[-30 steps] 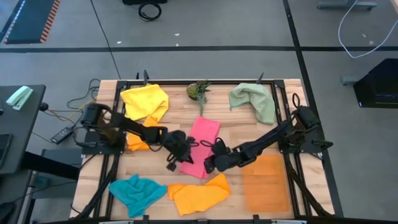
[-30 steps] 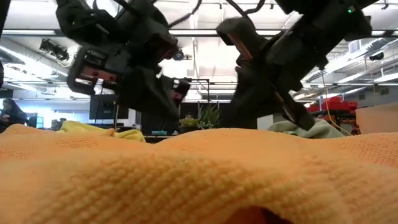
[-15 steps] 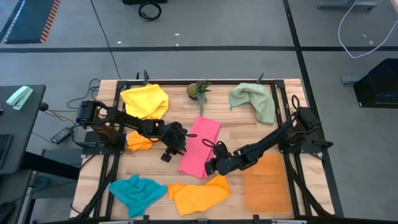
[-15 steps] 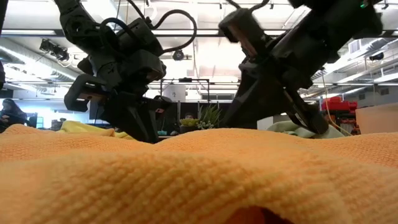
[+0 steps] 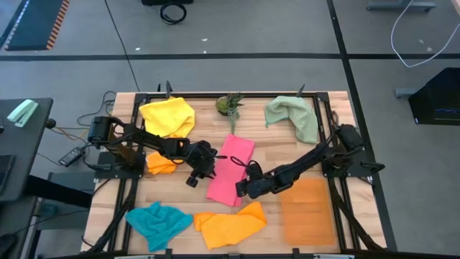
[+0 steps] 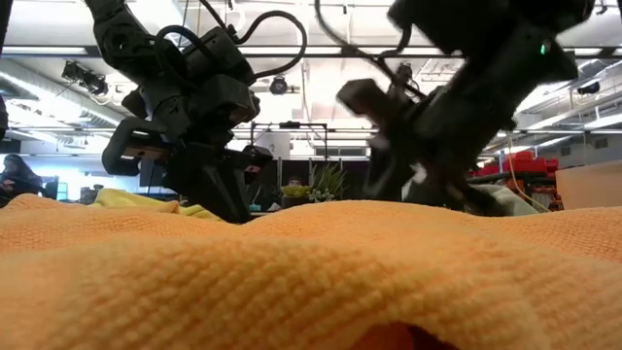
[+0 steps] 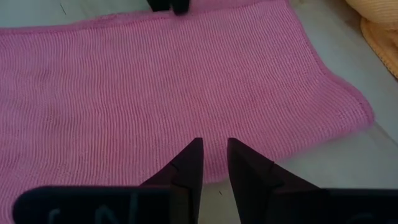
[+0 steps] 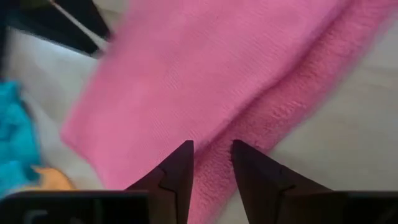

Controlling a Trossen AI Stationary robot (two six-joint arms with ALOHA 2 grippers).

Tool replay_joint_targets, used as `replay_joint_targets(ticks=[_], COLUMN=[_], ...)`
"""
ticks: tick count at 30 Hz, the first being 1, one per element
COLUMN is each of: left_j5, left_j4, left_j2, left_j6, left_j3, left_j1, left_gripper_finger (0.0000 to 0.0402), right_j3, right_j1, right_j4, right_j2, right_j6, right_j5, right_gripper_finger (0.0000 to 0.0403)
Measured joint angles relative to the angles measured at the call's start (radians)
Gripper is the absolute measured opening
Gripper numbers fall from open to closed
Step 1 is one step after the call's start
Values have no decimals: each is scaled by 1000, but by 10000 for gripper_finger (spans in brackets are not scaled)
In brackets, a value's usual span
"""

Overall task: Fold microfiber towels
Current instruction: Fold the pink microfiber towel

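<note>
Left claw (image 5: 202,167) parted a little, clamped on nothing, poised at one long edge of the pink towel (image 5: 231,169); right claw (image 5: 246,188) likewise slightly apart and empty, at the opposite edge near the towel's lower corner. Pink towel lying folded into a long strip on the desk (image 5: 273,140) between the two claws, touching neither by the look of it. Risk from here, as a judgement: a soft edge snagging on a fingertip while pulling away, dragging the top layer and springing the fold open; a low sweep outward could also bump the orange towel (image 5: 228,225) just beyond the right claw, or the small orange bundle (image 5: 159,163) behind the left one. Left wrist view alone gives the flat, even weave of the towel (image 7: 161,93) and the narrow gap between fingers (image 7: 186,165); right wrist view alone gives the doubled, thicker edge (image 8: 292,106) ahead of its fingertips (image 8: 177,168), plus a sliver of teal towel (image 8: 15,140). Low view blocked by orange cloth (image 6: 292,282), towel hidden there. The overhead view places the yellow (image 5: 169,117), pale green (image 5: 293,115) and teal (image 5: 157,223) towels, all well apart from both claws and unfolded.
</note>
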Motion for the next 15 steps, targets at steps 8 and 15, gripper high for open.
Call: replay_joint_targets(ticks=[8, 15], left_j5=[0, 0], left_j4=[-1, 0], left_j2=[0, 0], left_j6=[3, 4], left_j3=[0, 0], left_j1=[0, 0], left_gripper_finger=[71, 75], right_j3=[0, -2], right_j1=[-8, 5], right_j4=[54, -5], right_j2=[15, -61], right_j6=[-20, -40], right_j5=[-10, 57], right_gripper_finger=[120, 120])
